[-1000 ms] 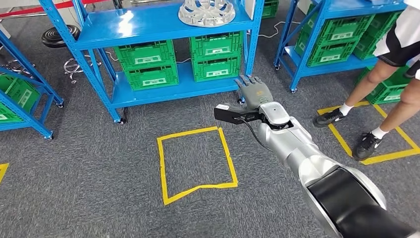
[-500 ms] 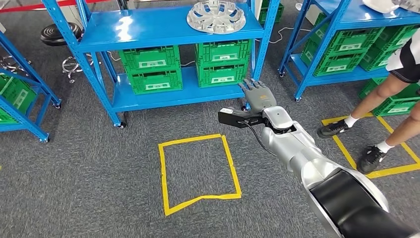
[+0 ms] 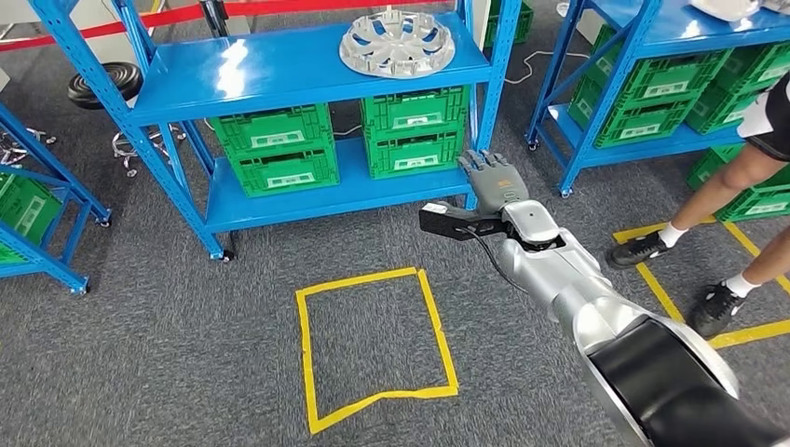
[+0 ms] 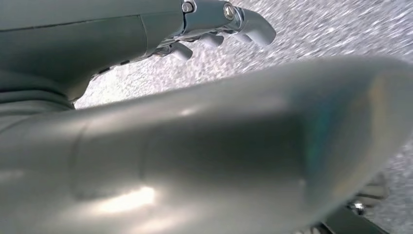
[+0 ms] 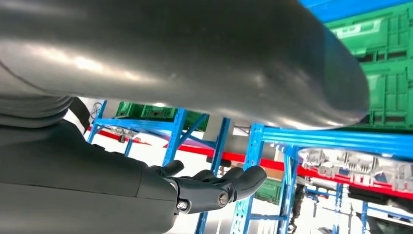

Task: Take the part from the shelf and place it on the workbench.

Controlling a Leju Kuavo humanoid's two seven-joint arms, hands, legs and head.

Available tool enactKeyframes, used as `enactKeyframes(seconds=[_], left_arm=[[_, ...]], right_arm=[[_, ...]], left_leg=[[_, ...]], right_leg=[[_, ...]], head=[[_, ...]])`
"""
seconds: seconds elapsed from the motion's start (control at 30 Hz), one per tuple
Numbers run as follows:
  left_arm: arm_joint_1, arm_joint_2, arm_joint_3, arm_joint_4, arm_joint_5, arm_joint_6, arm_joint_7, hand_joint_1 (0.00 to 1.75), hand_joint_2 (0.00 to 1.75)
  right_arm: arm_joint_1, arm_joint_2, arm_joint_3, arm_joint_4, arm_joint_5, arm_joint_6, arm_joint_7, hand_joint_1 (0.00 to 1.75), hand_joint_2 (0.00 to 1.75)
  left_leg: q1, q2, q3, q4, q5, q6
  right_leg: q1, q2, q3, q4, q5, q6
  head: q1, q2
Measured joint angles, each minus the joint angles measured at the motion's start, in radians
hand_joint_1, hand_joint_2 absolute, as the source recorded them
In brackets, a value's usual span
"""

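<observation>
The part point(image 3: 398, 42), a round silver disc with spokes like a wheel cover, lies on the upper board of the blue shelf point(image 3: 279, 65) straight ahead. My right hand point(image 3: 491, 177) is stretched forward with nothing in it, fingers apart and pointing at the shelf's right post. It hangs below and to the right of the part, well short of it. In the right wrist view the right hand point(image 5: 209, 187) is empty, with blue shelf frames behind it. In the left wrist view the left hand point(image 4: 214, 24) holds nothing, its fingers loosely extended over grey carpet.
Green crates point(image 3: 410, 130) fill the shelf's lower levels. A yellow tape square point(image 3: 373, 340) marks the carpet in front of me. A person's legs point(image 3: 717, 233) stand at the right by another blue shelf point(image 3: 652, 56). A third shelf point(image 3: 37, 214) and a black stool point(image 3: 102, 84) stand left.
The whole picture has shifted: the camera moved, and the shelf and part now sit lower in view. My right arm stays outstretched with the hand empty. The person's legs are further right.
</observation>
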Motion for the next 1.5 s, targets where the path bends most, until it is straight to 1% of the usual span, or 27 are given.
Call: enactKeyframes(seconds=[0.07,0.1,0.13,0.23,0.3,0.37,0.43,0.47,0.5,0.57,0.63,0.7,0.77,0.87,0.93,0.97,1.0,1.07,1.1,1.13,1.2,1.23,1.3,1.33,1.4,1.47,1.5], left_arm=[[0.0,-0.001,0.0,0.001,-0.001,0.0,0.0,0.0,0.0],[0.0,-0.001,0.0,0.002,-0.001,0.0,0.001,0.0,0.0],[0.0,-0.002,0.0,0.002,-0.002,-0.001,0.002,0.0,0.0],[-0.002,-0.005,0.0,0.001,-0.004,-0.001,0.004,0.0,0.0],[-0.004,-0.005,0.0,0.0,-0.004,-0.001,0.003,0.0,0.0],[-0.005,-0.005,0.0,0.0,-0.006,-0.001,0.001,0.0,0.0],[-0.003,-0.006,0.0,0.001,-0.009,-0.001,0.001,0.0,0.0],[-0.003,-0.006,0.0,0.001,-0.01,-0.001,0.001,0.0,0.0],[-0.002,-0.006,0.0,0.001,-0.01,-0.001,0.001,0.0,0.0],[-0.003,-0.007,0.0,0.001,-0.011,-0.001,0.001,0.0,0.0],[-0.003,-0.007,0.0,0.002,-0.011,-0.001,0.002,0.0,0.0],[-0.004,-0.007,0.0,0.001,-0.011,-0.001,0.002,0.0,0.0],[-0.004,-0.006,0.0,0.001,-0.012,-0.001,0.002,0.0,0.0],[-0.004,-0.007,0.0,0.001,-0.014,-0.003,0.002,0.0,0.0],[-0.001,-0.007,0.0,0.001,-0.017,-0.005,0.002,0.0,0.0],[0.0,-0.007,0.0,0.001,-0.018,-0.006,0.002,0.0,0.0],[0.0,-0.007,0.0,0.001,-0.019,-0.006,0.002,0.0,0.0],[0.001,-0.007,0.0,0.001,-0.02,-0.006,0.002,0.0,0.0],[0.001,-0.007,0.0,0.002,-0.02,-0.006,0.002,0.0,0.0],[0.001,-0.007,0.0,0.002,-0.021,-0.006,0.001,0.0,0.0],[-0.001,-0.008,0.0,0.001,-0.021,-0.006,0.001,0.0,0.0],[-0.002,-0.009,0.0,0.001,-0.022,-0.006,0.001,0.0,0.0],[-0.005,-0.01,0.0,0.0,-0.023,-0.006,0.0,0.0,0.0],[-0.007,-0.01,0.0,0.0,-0.024,-0.006,-0.001,0.0,0.0],[-0.007,-0.01,0.0,0.0,-0.024,-0.006,0.0,0.0,0.0],[-0.005,-0.012,0.0,0.0,-0.024,-0.006,0.0,0.0,0.0],[-0.004,-0.013,0.0,0.0,-0.024,-0.006,-0.001,0.0,0.0]], right_arm=[[-0.001,0.0,0.0,0.001,-0.001,0.0,0.0,0.0,0.0],[-0.002,-0.001,0.0,0.001,-0.002,0.0,0.0,0.0,0.0],[-0.004,-0.002,0.001,0.001,-0.003,0.0,0.0,0.0,0.0],[-0.013,-0.007,0.002,0.0,-0.008,-0.002,0.0,0.0,0.0],[-0.017,-0.01,0.003,-0.001,-0.012,-0.006,0.003,0.0,0.0],[-0.016,-0.014,0.005,-0.002,-0.018,-0.01,0.007,0.0,0.0],[-0.012,-0.019,0.006,-0.002,-0.024,-0.013,0.008,0.0,0.0],[-0.011,-0.021,0.007,-0.003,-0.026,-0.014,0.008,0.0,0.0],[-0.011,-0.024,0.007,-0.004,-0.027,-0.014,0.008,0.0,0.0],[-0.013,-0.03,0.008,-0.006,-0.029,-0.014,0.008,0.0,0.0],[-0.015,-0.035,0.009,-0.01,-0.03,-0.013,0.008,0.0,0.0],[-0.019,-0.037,0.01,-0.015,-0.029,-0.012,0.008,0.0,0.0],[-0.027,-0.041,0.01,-0.02,-0.028,-0.013,0.008,0.0,0.0],[-0.03,-0.044,0.011,-0.023,-0.028,-0.011,0.007,0.0,0.0],[-0.025,-0.046,0.011,-0.023,-0.029,-0.01,0.006,0.0,0.0],[-0.024,-0.048,0.011,-0.023,-0.029,-0.01,0.005,0.0,0.0],[-0.023,-0.05,0.011,-0.023,-0.03,-0.01,0.004,0.0,0.0],[-0.023,-0.053,0.012,-0.024,-0.033,-0.011,0.003,0.0,0.0],[-0.023,-0.053,0.012,-0.024,-0.033,-0.011,0.002,0.0,0.0],[-0.023,-0.054,0.012,-0.026,-0.034,-0.011,0.001,0.0,0.0],[-0.025,-0.056,0.013,-0.03,-0.035,-0.011,0.001,0.0,0.0],[-0.026,-0.057,0.014,-0.034,-0.035,-0.011,0.002,0.0,0.0],[-0.032,-0.06,0.015,-0.038,-0.035,-0.01,0.003,0.0,0.0],[-0.033,-0.06,0.015,-0.04,-0.036,-0.009,0.003,0.0,0.0],[-0.033,-0.06,0.017,-0.04,-0.036,-0.004,0.003,0.0,0.0],[-0.031,-0.059,0.02,-0.04,-0.035,0.001,0.002,0.0,0.0],[-0.031,-0.058,0.021,-0.04,-0.035,0.004,0.002,0.0,0.0]], left_leg=[[0.001,0.004,0.019,-0.122,0.124,0.005],[0.0,0.006,0.027,-0.158,0.168,0.01],[0.0,0.007,0.032,-0.174,0.186,0.018],[0.002,0.006,0.059,-0.176,0.175,0.043],[0.002,0.004,0.081,-0.177,0.16,0.055],[0.0,0.001,0.1,-0.177,0.14,0.061],[-0.001,-0.002,0.125,-0.177,0.117,0.061],[-0.001,-0.003,0.14,-0.177,0.105,0.059],[-0.001,-0.004,0.156,-0.177,0.093,0.057],[-0.002,-0.005,0.181,-0.177,0.069,0.05],[-0.005,-0.007,0.2,-0.177,0.052,0.038],[-0.006,-0.006,0.21,-0.168,0.049,0.025],[-0.006,-0.003,0.191,-0.119,0.047,0.015],[-0.004,-0.001,0.083,0.046,-0.009,0.003],[-0.004,-0.001,0.016,0.105,-0.038,0.001],[-0.004,-0.001,0.005,0.086,-0.026,0.003],[-0.004,-0.001,0.008,0.039,0.006,0.007],[-0.007,-0.001,0.031,-0.091,0.113,0.017],[-0.01,-0.001,0.044,-0.136,0.148,0.021],[-0.012,-0.001,0.052,-0.162,0.17,0.027],[-0.013,-0.001,0.069,-0.172,0.164,0.037],[-0.011,-0.002,0.08,-0.177,0.164,0.043],[-0.006,-0.002,0.106,-0.186,0.152,0.053],[-0.004,-0.003,0.117,-0.189,0.143,0.057],[-0.004,-0.005,0.138,-0.19,0.123,0.059],[-0.003,-0.009,0.162,-0.19,0.1,0.056],[-0.002,-0.011,0.177,-0.189,0.088,0.053]], right_leg=[[0.001,0.001,0.026,0.002,-0.028,0.009],[0.002,0.002,0.034,0.001,-0.041,0.016],[0.004,0.003,0.042,0.005,-0.048,0.024],[0.004,0.003,0.036,0.052,-0.039,0.041],[0.001,-0.001,-0.025,0.15,-0.044,0.047],[0.001,-0.002,-0.112,0.257,-0.097,0.05],[0.001,-0.002,-0.168,0.281,-0.138,0.052],[0.002,-0.003,-0.173,0.248,-0.125,0.052],[0.002,-0.003,-0.165,0.191,-0.085,0.051],[0.005,-0.009,-0.136,0.07,0.028,0.042],[0.01,-0.011,-0.117,0.018,0.079,0.032],[0.009,-0.007,-0.101,0.015,0.07,0.021],[0.005,-0.004,-0.078,0.012,0.059,0.005],[0.004,-0.002,-0.044,0.011,0.032,-0.007],[0.004,0.001,-0.021,0.011,0.011,-0.007],[0.004,0.002,-0.008,0.011,0.0,-0.006],[0.004,0.003,0.007,0.011,-0.011,-0.005],[0.005,0.004,0.035,0.012,-0.036,0.0],[0.006,0.005,0.045,0.011,-0.047,0.005],[0.006,0.006,0.054,0.009,-0.056,0.011],[0.008,0.008,0.062,0.017,-0.055,0.025],[0.008,0.008,0.056,0.038,-0.047,0.03],[0.007,0.005,0.001,0.133,-0.032,0.039],[0.005,0.003,-0.044,0.194,-0.04,0.043],[0.003,0.001,-0.135,0.288,-0.091,0.051],[0.0,-0.002,-0.184,0.287,-0.122,0.054],[-0.002,-0.003,-0.187,0.244,-0.1,0.054]], head=[[-0.003,0.0],[-0.004,0.0],[-0.004,0.0],[-0.003,0.0],[-0.003,0.0],[-0.002,0.0],[-0.002,0.0],[-0.002,0.0],[-0.002,0.0],[-0.002,0.0],[-0.002,0.0],[-0.001,0.0],[-0.001,0.0],[-0.003,0.0],[-0.002,0.0],[-0.003,0.0],[-0.003,0.0],[-0.002,0.0],[-0.002,0.0],[-0.002,0.0],[-0.002,0.0],[-0.002,0.0],[0.0,0.0],[0.001,0.0],[0.003,0.0],[0.003,0.0],[0.003,0.0]])
